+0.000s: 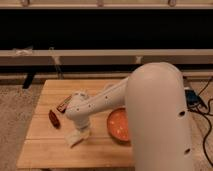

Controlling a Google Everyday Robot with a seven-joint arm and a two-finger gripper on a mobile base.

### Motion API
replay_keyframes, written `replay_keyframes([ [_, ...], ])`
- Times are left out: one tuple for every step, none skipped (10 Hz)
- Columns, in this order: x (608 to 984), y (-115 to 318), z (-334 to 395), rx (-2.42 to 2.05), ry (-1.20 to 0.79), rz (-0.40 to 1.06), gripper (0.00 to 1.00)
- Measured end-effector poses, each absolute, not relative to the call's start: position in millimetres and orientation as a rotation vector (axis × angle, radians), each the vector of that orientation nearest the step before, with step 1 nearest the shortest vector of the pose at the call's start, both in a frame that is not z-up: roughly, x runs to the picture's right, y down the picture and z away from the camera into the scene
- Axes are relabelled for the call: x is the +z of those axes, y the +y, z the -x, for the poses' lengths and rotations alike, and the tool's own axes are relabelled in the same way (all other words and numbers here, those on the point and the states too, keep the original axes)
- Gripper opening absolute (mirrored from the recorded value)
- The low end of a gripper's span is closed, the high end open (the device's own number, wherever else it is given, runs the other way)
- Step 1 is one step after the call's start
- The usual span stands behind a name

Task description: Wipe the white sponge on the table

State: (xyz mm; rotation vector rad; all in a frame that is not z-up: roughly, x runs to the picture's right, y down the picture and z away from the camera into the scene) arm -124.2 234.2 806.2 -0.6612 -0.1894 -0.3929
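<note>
The gripper [80, 129] is held down at the white sponge [75, 139] on the surface [45, 150], ready for rubbing, though whether it is gripped cannot be told.

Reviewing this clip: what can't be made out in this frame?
Camera view:
- White sponge: partly covered by the end effector, which sits right over it near the front of the table; contact unclear.
- Orange bowl: right side hidden by the arm.
- Dark red item left of the end effector: too blurred to identify.
- Table: right side hidden by the arm.
</note>
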Motion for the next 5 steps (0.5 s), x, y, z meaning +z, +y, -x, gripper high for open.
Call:
replay_keyframes([
  [805.7,231.2,121.4,-0.382,-0.191,0.66,0.14],
  [805.4,230.1,121.8,-0.38,-0.193,0.659,0.05],
  [805.9,229.5,122.0,-0.381,-0.191,0.657,0.01],
  [808.1,228.0,119.7,-0.385,-0.175,0.647,0.0],
  [814.4,226.9,114.5,-0.399,-0.122,0.631,0.0],
])
